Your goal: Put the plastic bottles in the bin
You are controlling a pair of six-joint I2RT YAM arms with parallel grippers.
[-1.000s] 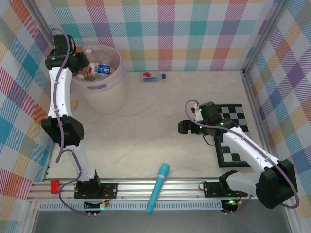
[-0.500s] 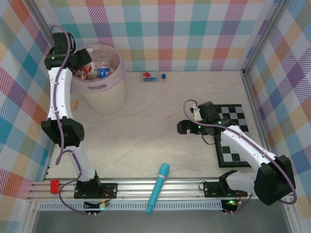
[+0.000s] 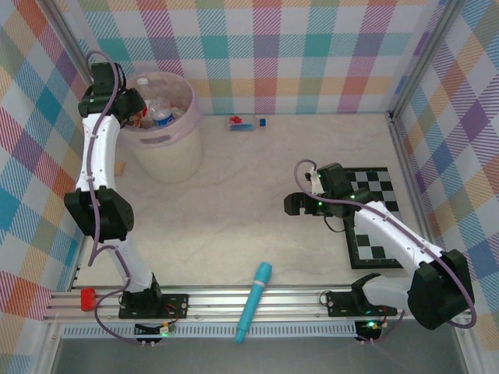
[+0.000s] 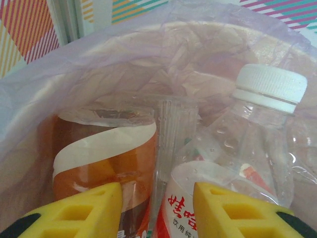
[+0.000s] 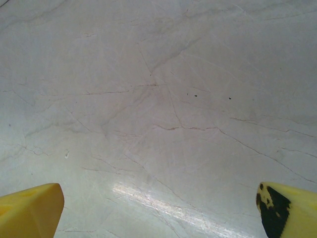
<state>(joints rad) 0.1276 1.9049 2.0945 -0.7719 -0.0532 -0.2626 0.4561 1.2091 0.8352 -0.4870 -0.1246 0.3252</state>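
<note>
— While the left claw (image 4: 156, 198) hangs over the bin (image 3: 173, 160), what sits inside it?

— Bottles, crowded together inside the translucent wall. On the left, nearest the claw, is a brown bottle (image 4: 101, 158) with a white swirl across its label. Just beside it is a clear bottle with red characters (image 4: 185, 206) on a white label. That same bottle has a white cap (image 4: 262, 124). From above, a blue-labelled bottle (image 3: 162, 118) shows among them too.

— Is the claw gripping one?

— Its yellow fingers (image 4: 79, 210) sit partly open. I'd say they clamp nothing, though the bottle with red characters rises right between them and the view is too tight to be sure.

— Anything outside the bin?

— One bottle lying on its side (image 3: 242, 122) on the worktop (image 3: 234, 202). It is close to the far wall and well apart from the bin.

— And the right claw (image 5: 158, 208)?

— Spread wide over bare worktop, gripping nothing, near the chequered board (image 3: 374, 181). A teal cylinder (image 3: 255, 300) lies across the near rail.
</note>
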